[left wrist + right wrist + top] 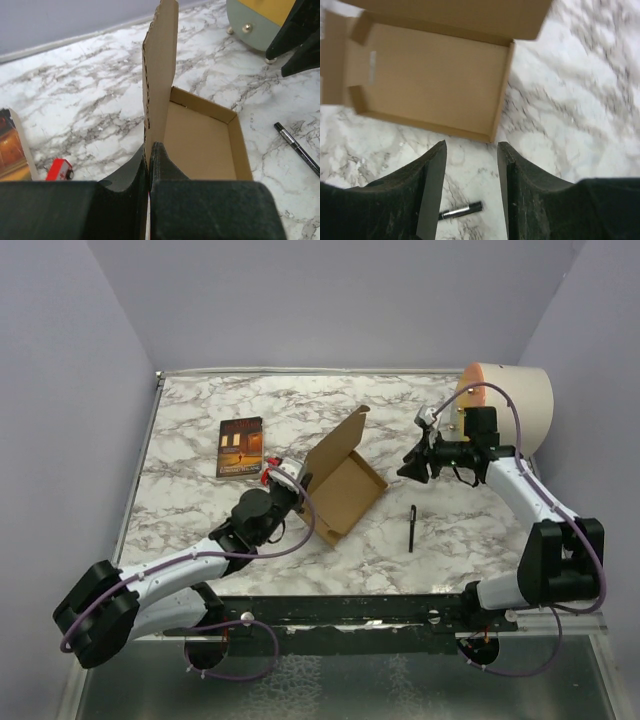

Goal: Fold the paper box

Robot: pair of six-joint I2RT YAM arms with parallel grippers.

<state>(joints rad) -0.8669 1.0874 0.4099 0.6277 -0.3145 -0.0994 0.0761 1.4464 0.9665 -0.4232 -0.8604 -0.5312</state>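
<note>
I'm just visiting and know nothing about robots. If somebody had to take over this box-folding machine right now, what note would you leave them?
Left gripper: jaws shut on the upright lid panel of the plain brown corrugated cardboard box, at the end nearest that arm.
Right gripper: jaws open, holding nothing, above the marble table to the right of the box, near a thin black pen.
Done: the tray's side walls stand up.
Left: fold the lid down and tuck it shut, probably with the right arm's help.
</note>
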